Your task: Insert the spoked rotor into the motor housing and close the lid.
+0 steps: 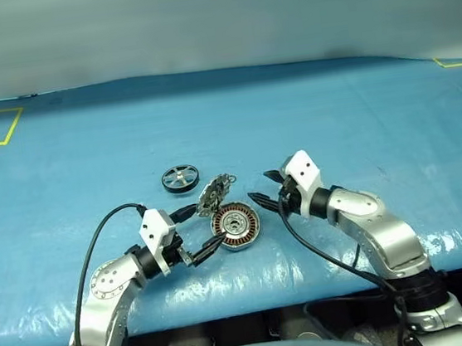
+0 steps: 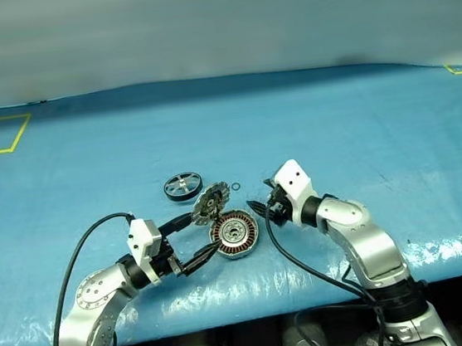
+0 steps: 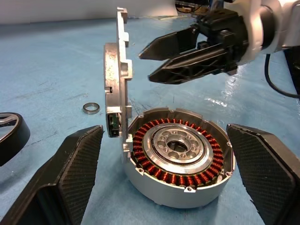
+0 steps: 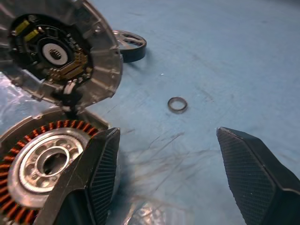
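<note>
- Spoked rotor (image 1: 180,178) is being seen flat on the blue table cover (image 1: 358,117), to the far left of the group of parts, well apart from both grippers and touched by nothing.
- The left gripper (image 1: 199,232) is being held low over the cover, just left of the motor housing (image 1: 236,226). Its two black fingers (image 3: 70,173) are being kept spread wide, one on each side of the housing in the left wrist view, and nothing is being pinched between them.
- The motor housing is being left open on the cover, with its ring of copper-coloured windings and its silver centre being shown upward. No rotor is being seen inside it.
- The lid (image 1: 212,195) is being kept raised on its hinge at the far left edge of the housing, nearly upright, with its inner face being turned toward the housing.
- A tiny thin ring (image 4: 177,104) is being seen flat on the cover just beyond the lid, apart from the other parts.
- The right gripper (image 1: 264,185) is being held just right of the lid and above the far right edge of the housing. Its fingers are being kept apart, and nothing is being held between them.
</note>
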{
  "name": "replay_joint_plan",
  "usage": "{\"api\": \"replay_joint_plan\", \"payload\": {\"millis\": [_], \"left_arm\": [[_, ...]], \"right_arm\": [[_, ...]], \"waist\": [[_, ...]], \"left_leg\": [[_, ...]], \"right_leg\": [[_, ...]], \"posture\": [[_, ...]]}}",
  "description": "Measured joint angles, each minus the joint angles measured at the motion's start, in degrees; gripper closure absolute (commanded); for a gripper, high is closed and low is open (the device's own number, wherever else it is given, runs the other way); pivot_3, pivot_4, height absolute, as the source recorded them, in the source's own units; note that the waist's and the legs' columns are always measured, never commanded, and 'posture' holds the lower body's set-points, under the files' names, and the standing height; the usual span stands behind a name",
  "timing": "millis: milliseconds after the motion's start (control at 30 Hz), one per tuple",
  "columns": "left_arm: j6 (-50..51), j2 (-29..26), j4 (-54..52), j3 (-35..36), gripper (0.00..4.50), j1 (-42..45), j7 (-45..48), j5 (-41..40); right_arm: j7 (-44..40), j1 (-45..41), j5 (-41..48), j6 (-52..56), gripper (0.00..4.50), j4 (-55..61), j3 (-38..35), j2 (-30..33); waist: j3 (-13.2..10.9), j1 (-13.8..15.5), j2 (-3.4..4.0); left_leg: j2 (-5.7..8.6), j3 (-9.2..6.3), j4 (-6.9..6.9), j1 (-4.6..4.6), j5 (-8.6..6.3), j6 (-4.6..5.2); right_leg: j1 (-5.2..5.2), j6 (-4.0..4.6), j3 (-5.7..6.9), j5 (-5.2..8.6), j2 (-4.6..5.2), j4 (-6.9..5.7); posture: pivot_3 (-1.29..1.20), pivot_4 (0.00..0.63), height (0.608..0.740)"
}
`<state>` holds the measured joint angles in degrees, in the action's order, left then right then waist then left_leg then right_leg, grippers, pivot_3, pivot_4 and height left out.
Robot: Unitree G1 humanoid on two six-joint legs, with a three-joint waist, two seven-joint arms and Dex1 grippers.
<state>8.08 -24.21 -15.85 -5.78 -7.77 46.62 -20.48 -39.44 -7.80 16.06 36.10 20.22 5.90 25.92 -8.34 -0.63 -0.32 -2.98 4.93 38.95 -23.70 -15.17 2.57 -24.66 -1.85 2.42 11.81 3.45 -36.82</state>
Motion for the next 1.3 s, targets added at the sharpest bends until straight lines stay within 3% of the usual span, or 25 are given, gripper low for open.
{"api": "replay_joint_plan", "payload": {"millis": [100, 200, 500, 733, 1133, 1233, 1300], "left_arm": [[0.1, -0.78, 0.0, 0.57, 0.0, -0.94, 0.72, -0.68], [0.05, -0.91, 0.06, 0.97, 0.0, -1.4, 1.27, -1.16], [-2.49, -4.07, 5.17, 2.99, 0.0, -1.98, 5.61, -0.66], [-5.62, -2.92, 7.57, 1.64, 0.0, -1.49, 7.02, 0.41], [-16.68, 0.0, 24.46, 1.05, 0.0, 4.16, 11.98, 1.37], [-17.79, 0.5, 25.72, 1.15, 0.0, 4.92, 12.21, 1.4], [-18.47, 0.53, 25.41, 1.29, 0.0, 4.3, 12.14, 1.37]], "right_arm": [[-4.16, 2.86, 2.68, 0.76, 1.04, 2.65, -0.31, 4.22], [-5.67, 3.62, 4.36, 0.73, 1.04, 5.39, 0.75, 4.51], [-16.91, -9.85, -8.31, -5.2, 1.04, 11.17, 20.31, 18.82], [-21.68, -17.42, -17.0, -12.26, 1.04, 3.79, 28.46, 17.46], [-22.82, -18.7, -25.53, -15.85, 1.04, -1.48, 31.99, 13.45], [-23.01, -19.69, -27.53, -16.07, 1.68, -2.08, 32.19, 12.81], [-23.36, -20.43, -28.72, -16.2, 2.33, -2.17, 32.61, 12.1]], "waist": [[-0.02, -0.08, -0.03], [-0.02, -0.08, -0.03], [-0.07, 0.12, -0.07], [-0.09, 0.16, -0.12], [-0.08, 0.17, -0.09], [-0.07, 0.11, -0.09], [-0.06, 0.07, -0.09]], "left_leg": [[-0.01, 0.01, 0.01, 0.01, 0.0, 0.0], [-0.04, -0.01, 0.02, 0.02, 0.0, -0.01], [0.04, -0.01, 0.1, -0.15, -0.02, 0.02], [0.04, 0.02, 0.1, -0.18, -0.03, 0.03], [-0.01, -0.03, 0.16, 0.1, -0.01, 0.01], [-0.02, -0.05, 0.21, 0.12, -0.02, 0.01], [-0.01, -0.05, 0.19, 0.11, -0.02, 0.01]], "right_leg": [[-0.02, -0.02, 0.01, 0.01, 0.01, 0.01], [-0.04, -0.02, 0.02, 0.02, 0.0, -0.02], [-0.46, -0.02, 0.07, 0.01, 0.1, 0.03], [-0.46, 0.13, 0.05, -0.08, 0.07, 0.02], [-0.1, 0.03, 0.19, -0.02, 0.1, -0.01], [-0.09, 0.0, 0.23, -0.01, 0.13, -0.02], [-0.09, 0.07, 0.23, -0.05, 0.13, -0.02]], "posture": [[0.0, 0.15, 0.74], [0.0, 0.15, 0.74], [0.0, 0.15, 0.74], [0.0, 0.15, 0.74], [0.0, 0.15, 0.74], [0.0, 0.15, 0.74], [0.0, 0.15, 0.74]]}}
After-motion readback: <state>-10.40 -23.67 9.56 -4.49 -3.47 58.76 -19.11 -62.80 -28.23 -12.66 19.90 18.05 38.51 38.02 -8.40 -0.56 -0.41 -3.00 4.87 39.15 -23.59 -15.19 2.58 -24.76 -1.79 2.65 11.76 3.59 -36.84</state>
